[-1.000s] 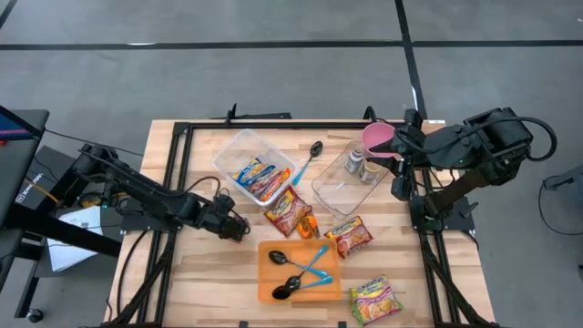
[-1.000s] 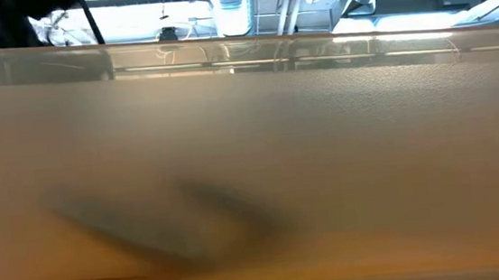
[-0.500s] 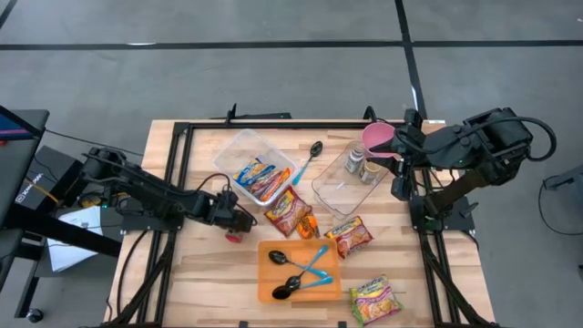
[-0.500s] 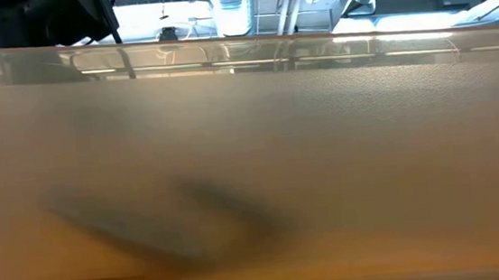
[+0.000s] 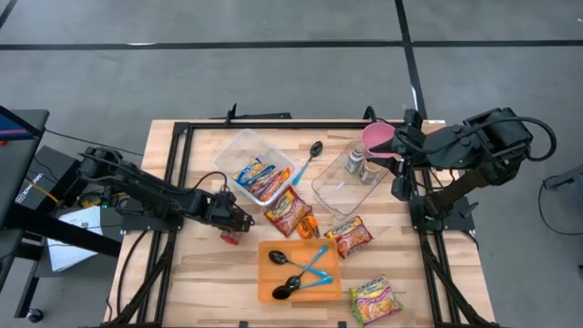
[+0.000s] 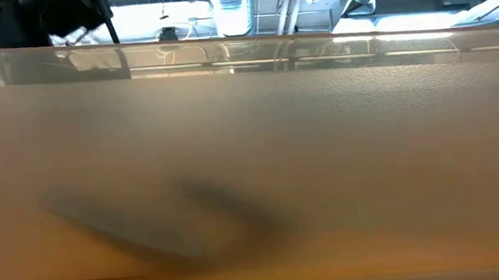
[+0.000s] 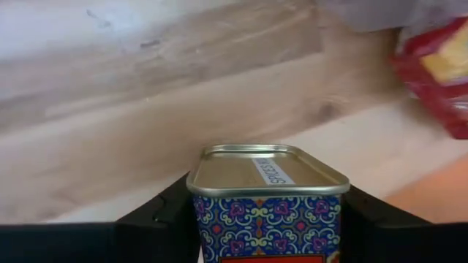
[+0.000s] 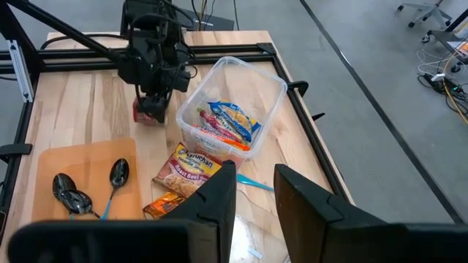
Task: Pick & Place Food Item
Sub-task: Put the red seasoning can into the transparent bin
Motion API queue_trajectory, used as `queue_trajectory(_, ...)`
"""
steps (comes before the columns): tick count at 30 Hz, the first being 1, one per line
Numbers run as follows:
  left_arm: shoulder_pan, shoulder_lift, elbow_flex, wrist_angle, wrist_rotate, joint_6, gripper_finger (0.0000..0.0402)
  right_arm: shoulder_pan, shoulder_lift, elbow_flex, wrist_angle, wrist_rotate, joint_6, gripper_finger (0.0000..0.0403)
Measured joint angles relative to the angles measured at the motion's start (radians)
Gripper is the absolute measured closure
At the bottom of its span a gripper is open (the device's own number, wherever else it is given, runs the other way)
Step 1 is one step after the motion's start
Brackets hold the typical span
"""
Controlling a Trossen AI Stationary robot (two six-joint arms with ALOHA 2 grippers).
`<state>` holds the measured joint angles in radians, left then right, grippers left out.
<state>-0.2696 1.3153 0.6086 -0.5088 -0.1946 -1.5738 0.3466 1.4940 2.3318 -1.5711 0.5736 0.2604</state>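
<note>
Tin: a small printed tin lies on its side on the bare wood of the table, just beside the orange tray, and the left gripper has come down around it, presumably to lift it.
Left fingers: one dark finger on each flank of the tin, closed on it.
Left arm: stretched low across the table from its own side, wrist dropped to the tin.
Likely target: the clear tub already holding snack packets is close by; probably placed so for a short carry.
Right gripper: right gripper hangs raised by the far clear bin, fingers slightly apart, empty, waiting.
</note>
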Motion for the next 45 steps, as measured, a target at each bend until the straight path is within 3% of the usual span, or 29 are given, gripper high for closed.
queue_trajectory(8, -0.097, -0.194, 0.0, -0.053, -0.048, -0.199, 0.0214, 0.0, 0.0, 0.0, 0.0, 0.0, 0.002, 0.0316)
queue_trajectory(11, -0.173, -0.288, 0.0, -0.054, -0.183, -0.344, 0.0214, 0.0, 0.0, 0.0, 0.0, 0.001, 0.002, 0.0316)
queue_trajectory(15, -0.262, -0.382, 0.0, -0.01, -0.441, -0.517, 0.0214, 0.0, 0.0, 0.0, 0.0, 0.001, -0.001, 0.0316)
queue_trajectory(20, -0.206, -0.397, 0.0, 0.215, -0.612, -0.446, 0.0214, 0.0, 0.0, 0.0, 0.001, 0.003, -0.054, 0.0316)
queue_trajectory(26, 0.002, -0.347, 0.0, 0.699, -0.549, -0.169, 0.0214, -0.002, 0.0, 0.0, 0.048, 0.003, -0.222, 0.0316)
queue_trajectory(30, 0.137, -0.294, 0.028, 0.963, -0.456, -0.102, 0.0214, -0.001, 0.0, 0.0, 0.117, 0.003, -0.422, 0.0316)
queue_trajectory(38, 0.348, -0.124, 0.264, 0.991, -0.266, -0.107, 0.0214, -0.009, 0.072, -0.001, 0.254, 0.026, -0.807, 0.0304)
queue_trajectory(45, 0.432, 0.051, 0.477, 0.999, -0.099, -0.106, 0.0214, -0.048, 0.169, -0.002, 0.243, 0.206, -0.866, 0.0219)
